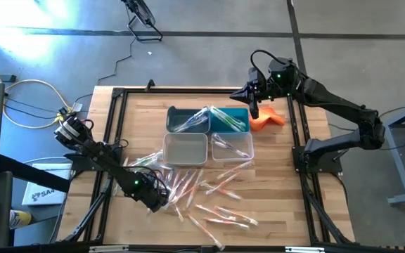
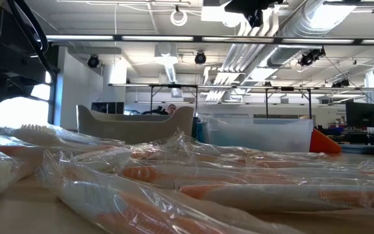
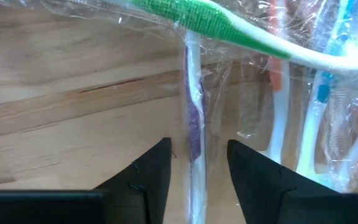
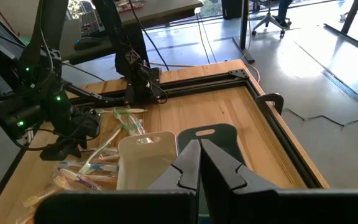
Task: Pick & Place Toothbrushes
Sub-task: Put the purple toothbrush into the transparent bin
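- Wooden tabletop [image 1: 280,211] carries my left gripper [image 1: 159,199] low at the near-left edge of the toothbrushes [image 1: 216,204] scattered in clear wrappers.
- My left fingers [image 3: 148,177] stand apart, one on each side of a purple-handled toothbrush [image 3: 193,124] that runs straight out between them; I cannot tell whether they touch its wrapper.
- Just ahead of those fingers a green-handled toothbrush [image 3: 222,25] lies crosswise over the purple one; more handles crowd one side, bare wood lies open on the other.
- Four small bins sit beyond the pile: a grey bin [image 1: 185,148] and a clear bin [image 1: 232,146] nearer, two teal bins [image 1: 209,119] behind, with a few brushes in all but the grey one, as far as I can tell.
- My right gripper [image 1: 253,111] hangs above the far side with its fingers pressed together on nothing, just beside the orange cloth [image 1: 267,119].
- Black frame rails [image 1: 118,133] border the table on both sides, close to my left arm.
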